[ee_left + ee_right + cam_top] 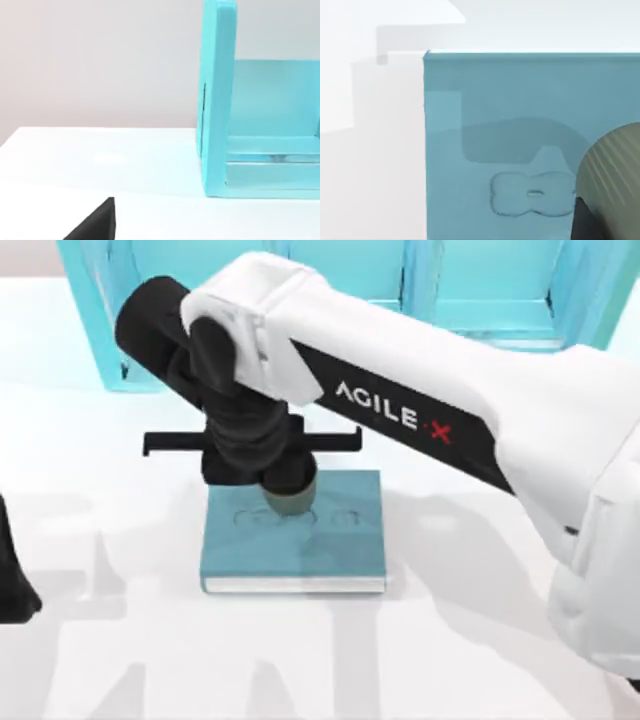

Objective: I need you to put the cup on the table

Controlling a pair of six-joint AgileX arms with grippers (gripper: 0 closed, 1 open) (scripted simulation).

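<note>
The small olive-brown cup is at the back edge of the teal book, which lies flat on the white table. My right gripper comes down right over the cup and hides most of it. In the right wrist view the cup looms close, over the book's cover. Whether the cup rests on the book or hangs just above it is hidden. My left gripper is parked at the table's left edge.
A turquoise shelf unit stands along the back of the table; the left wrist view shows its side wall. My right arm stretches across from the right side. White table lies bare in front of the book and to its left.
</note>
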